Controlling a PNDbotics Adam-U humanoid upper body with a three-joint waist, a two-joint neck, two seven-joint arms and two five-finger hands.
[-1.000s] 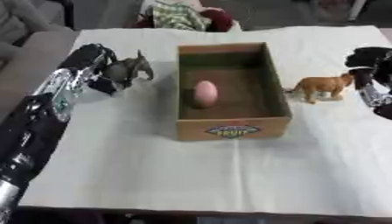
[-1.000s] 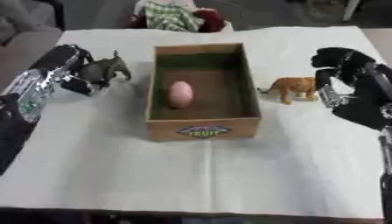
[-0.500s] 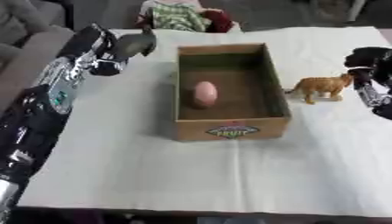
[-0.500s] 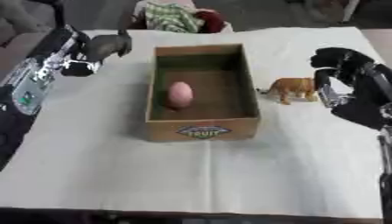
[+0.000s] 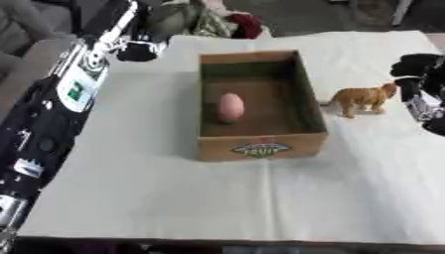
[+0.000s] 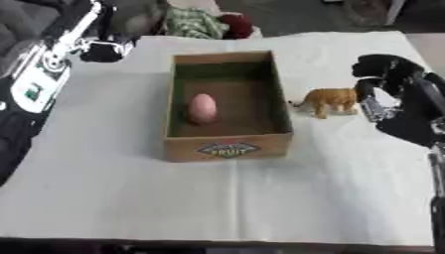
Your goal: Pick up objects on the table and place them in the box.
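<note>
Box [image 5: 260, 144] sits mid-table [image 5: 174, 198], open-topped, a pink egg [image 5: 230, 107] lying on its floor. Orange toy animal [image 5: 363, 98] stands on the table just right of the box. Left hand [image 6: 109, 47] raised over the far left corner, fingers curled round a grey object. Right hand [image 6: 387, 79] near the orange toy, not touching, fingers spread and empty.

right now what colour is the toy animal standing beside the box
Orange-tan toy animal, standing right of the box; clearest in the left eye view.
</note>
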